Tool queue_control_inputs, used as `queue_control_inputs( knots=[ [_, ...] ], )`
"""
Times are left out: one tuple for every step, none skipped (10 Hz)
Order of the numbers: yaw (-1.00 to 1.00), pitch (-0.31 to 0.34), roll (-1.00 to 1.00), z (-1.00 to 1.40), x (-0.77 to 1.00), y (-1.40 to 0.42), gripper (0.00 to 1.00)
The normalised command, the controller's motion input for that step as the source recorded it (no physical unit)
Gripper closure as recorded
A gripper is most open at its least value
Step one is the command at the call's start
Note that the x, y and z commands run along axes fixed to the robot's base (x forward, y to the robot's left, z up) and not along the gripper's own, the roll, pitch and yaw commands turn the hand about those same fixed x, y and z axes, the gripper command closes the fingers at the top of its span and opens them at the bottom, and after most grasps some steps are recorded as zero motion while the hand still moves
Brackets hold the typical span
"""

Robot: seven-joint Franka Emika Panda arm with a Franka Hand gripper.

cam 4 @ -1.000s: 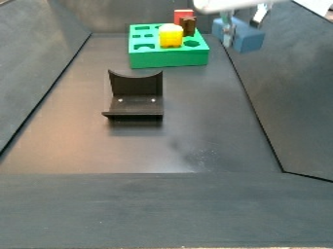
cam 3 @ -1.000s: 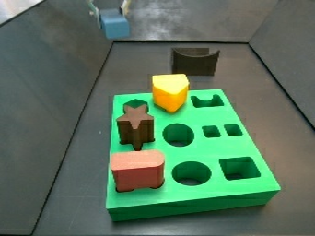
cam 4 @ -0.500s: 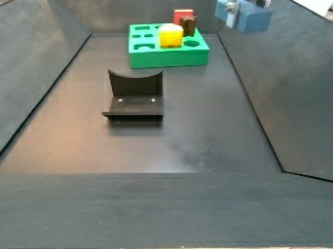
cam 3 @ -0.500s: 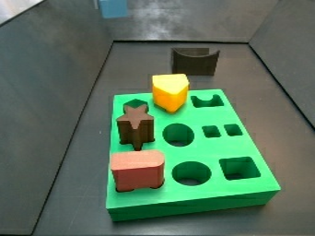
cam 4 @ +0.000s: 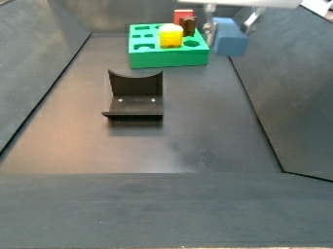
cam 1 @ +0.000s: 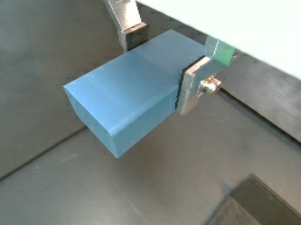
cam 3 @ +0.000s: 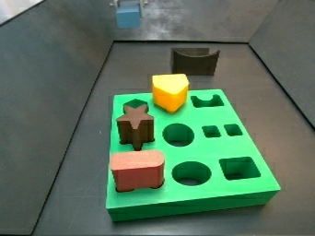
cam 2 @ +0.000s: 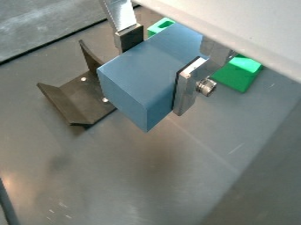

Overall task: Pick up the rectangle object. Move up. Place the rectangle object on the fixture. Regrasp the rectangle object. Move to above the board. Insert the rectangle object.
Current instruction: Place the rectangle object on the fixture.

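The claw (cam 1: 165, 54) is seen clamped on the rectangle object (cam 1: 132, 95) in both wrist views, w/ a silver finger (cam 1: 194, 81) flat against one side face and the opp. finger (cam 1: 127, 22) against the other; the block (cam 2: 147, 81) is held clear of the floor, nothing touching it from below. In a side view the blue block (cam 3: 127, 14) hangs high nr the top edge of the frame, above the far end of the dark floor (cam 3: 185, 88), well apart from the board (cam 3: 185, 152); the claw itself is mostly cut off there. In a side view the block (cam 4: 231, 40) hangs just beside the board's (cam 4: 166, 53) far right corner, w/ a bit of the claw (cam 4: 232, 15) visible above it.

The fixture (cam 4: 134, 95) stands on the floor, nothing in it, well apart from the block; it is also seen in a wrist view (cam 2: 77, 92) below and to one side of the block, and at the far end in a side view (cam 3: 196, 60).

On the board: yellow block (cam 3: 170, 91), dark brown star-shaped piece (cam 3: 134, 124) and reddish-brown rounded block (cam 3: 136, 171) are seated along its left half; round and square holes on the right are open.
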Motion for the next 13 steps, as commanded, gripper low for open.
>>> queue_control_inputs(
  knots=[
    [-0.17, -0.029, -0.07, -0.22, 1.0, 0.25, 1.0],
    [-0.1, -0.015, -0.09, -0.19, 1.0, 0.22, 1.0],
    [-0.08, -0.016, -0.09, -0.19, 1.0, 0.21, 1.0],
    [-0.07, -0.016, -0.11, -0.17, 1.0, 0.19, 1.0],
    [-0.06, -0.015, -0.12, -0.16, 1.0, 0.17, 1.0],
    [-0.06, -0.01, -0.13, -0.14, 1.0, 0.15, 1.0],
    [-0.06, -0.006, -0.14, -0.13, 1.0, 0.15, 1.0],
    [-0.06, 0.004, -0.16, -0.1, 0.92, 0.11, 1.0],
    [-0.03, 0.17, -1.0, 0.52, 1.0, 0.04, 1.0],
    [-0.04, 0.186, -1.0, 0.58, 1.0, 0.04, 1.0],
    [-0.04, 0.193, -1.0, 0.55, 1.0, 0.04, 1.0],
    [-0.05, 0.186, -1.0, 0.38, 1.0, 0.05, 1.0],
    [-0.05, 0.181, -1.0, 0.29, 1.0, 0.06, 1.0]
  ],
)
